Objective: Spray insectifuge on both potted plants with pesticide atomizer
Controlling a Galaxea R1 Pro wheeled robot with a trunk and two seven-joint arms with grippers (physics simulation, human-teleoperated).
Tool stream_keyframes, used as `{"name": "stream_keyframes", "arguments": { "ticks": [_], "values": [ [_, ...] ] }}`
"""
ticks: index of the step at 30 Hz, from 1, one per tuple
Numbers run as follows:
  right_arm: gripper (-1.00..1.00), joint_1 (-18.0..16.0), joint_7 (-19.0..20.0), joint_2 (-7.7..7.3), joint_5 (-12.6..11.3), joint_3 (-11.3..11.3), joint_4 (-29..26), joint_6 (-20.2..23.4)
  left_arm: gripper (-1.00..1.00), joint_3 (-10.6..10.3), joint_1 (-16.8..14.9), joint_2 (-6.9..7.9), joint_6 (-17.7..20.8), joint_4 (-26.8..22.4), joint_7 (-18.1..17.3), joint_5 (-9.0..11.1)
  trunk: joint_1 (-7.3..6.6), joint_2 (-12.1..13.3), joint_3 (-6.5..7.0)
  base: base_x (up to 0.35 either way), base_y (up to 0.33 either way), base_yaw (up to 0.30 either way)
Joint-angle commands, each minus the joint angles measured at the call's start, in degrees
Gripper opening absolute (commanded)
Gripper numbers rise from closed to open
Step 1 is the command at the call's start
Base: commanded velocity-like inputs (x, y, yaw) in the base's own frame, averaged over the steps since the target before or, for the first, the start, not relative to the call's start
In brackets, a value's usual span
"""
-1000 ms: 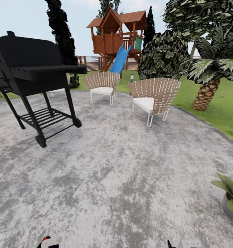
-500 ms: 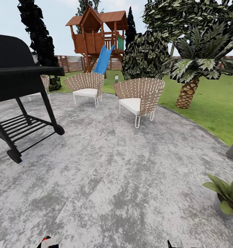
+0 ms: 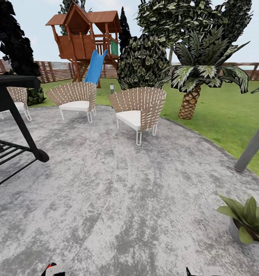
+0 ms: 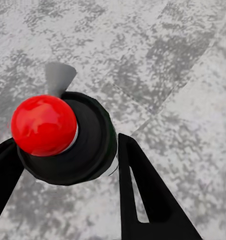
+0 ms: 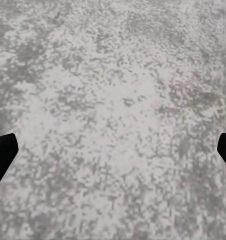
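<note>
The left gripper (image 4: 67,144) is clamped on the pesticide atomizer (image 4: 90,137), one finger against each side of its dark round body. The left wrist view looks down on its red domed top, and a grey cone projects beyond the body. This grip appears chosen for transport: the bottle is held upright over the paved patio (image 3: 118,191) and close to the robot, so it is ready to be aimed. The right gripper (image 5: 115,145) is spread wide with nothing between its fingers, and is held low over bare paving, presumably kept free as a reserve. In the head view, one potted plant (image 3: 245,221) stands at 4 o'clock near the patio's edge, placed where the base can reach it without leaving the paving. The second potted plant is not accounted for here. Count of other items: three wicker chairs, the nearest (image 3: 139,111) at 12 o'clock; one black grill (image 3: 14,115) at 9 o'clock; one wooden playhouse (image 3: 85,34) at 11 o'clock; one palm (image 3: 194,88) at 1 o'clock on the lawn (image 3: 221,115).
</note>
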Motion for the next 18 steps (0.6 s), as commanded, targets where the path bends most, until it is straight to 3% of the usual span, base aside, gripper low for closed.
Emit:
{"name": "stream_keyframes", "arguments": {
  "ticks": [1,18],
  "values": [
    [1.00,0.0,0.0,0.04,0.5,-0.2,0.0,-0.2,-1.00,0.0,0.0,-0.01,-0.2,0.0,0.1,0.1,0.02,0.0,-0.05,0.336,0.111,-0.268],
    [1.00,0.0,0.0,0.04,0.5,-0.2,0.0,-0.2,-1.00,0.0,0.0,0.01,-0.2,0.0,0.1,0.1,0.02,0.0,-0.05,0.329,0.146,-0.268]
  ]
}}
